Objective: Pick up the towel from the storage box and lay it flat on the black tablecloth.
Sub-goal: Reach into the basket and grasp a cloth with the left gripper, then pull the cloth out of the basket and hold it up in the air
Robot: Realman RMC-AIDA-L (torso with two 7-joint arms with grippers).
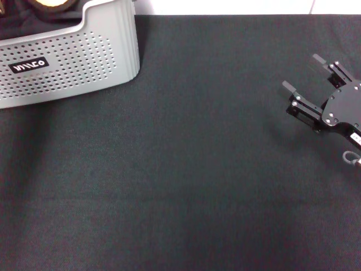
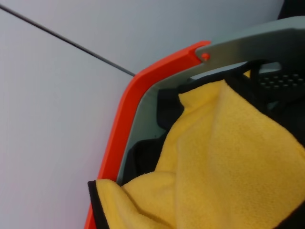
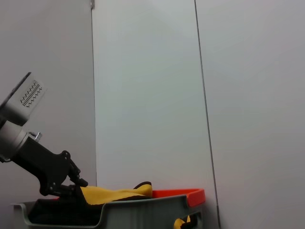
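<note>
Right pincer (image 1: 304, 73) hovering released over the black tablecloth (image 1: 186, 169), fingers spread apart with nothing between them, well away from the storage box (image 1: 73, 62). Grey perforated box with a black label (image 1: 28, 67) far off across the table from that pincer, at the cloth's far corner. Left pincer (image 3: 71, 186) down at the box, seen from the right wrist view reaching in at the rim against the towel (image 3: 114, 193); cannot tell whether clenched or released, fingertips hidden among the fabric. Towel (image 2: 224, 157) yellow plush with thin dark edging, bunched up inside the box and rising a little above its grey rim, close beside the left pincer, possibly touching it. Orange edge (image 2: 124, 124) running along the box's wall. Dark fabric (image 2: 143, 157) tucked beneath the towel.
</note>
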